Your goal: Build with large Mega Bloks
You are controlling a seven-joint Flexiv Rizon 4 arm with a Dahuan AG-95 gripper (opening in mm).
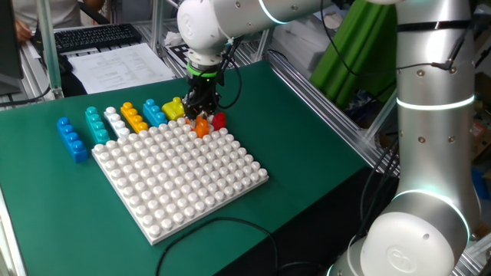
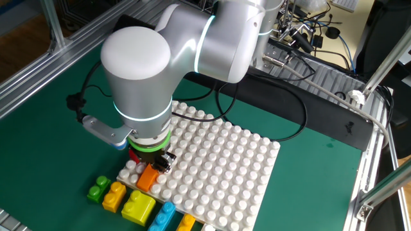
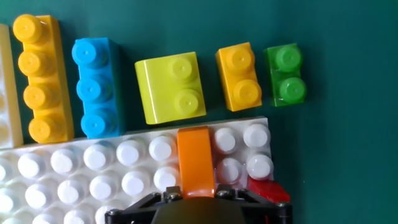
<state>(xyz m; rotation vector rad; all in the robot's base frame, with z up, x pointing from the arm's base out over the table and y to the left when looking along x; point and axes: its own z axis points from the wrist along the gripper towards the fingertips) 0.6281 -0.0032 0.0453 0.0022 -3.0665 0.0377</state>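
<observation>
Sitting on the baseplate (image 3: 93, 180) edge, orange brick (image 3: 195, 163) looks placed, jaws can't-tell, spare bricks (image 3: 171, 87) wait at 12 o'clock.

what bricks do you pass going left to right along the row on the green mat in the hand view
orange four-stud brick → blue three-stud brick → wide yellow brick → small orange-yellow two-stud brick → green two-stud brick. A pale brick cut off at the left edge comes before them all.
</observation>
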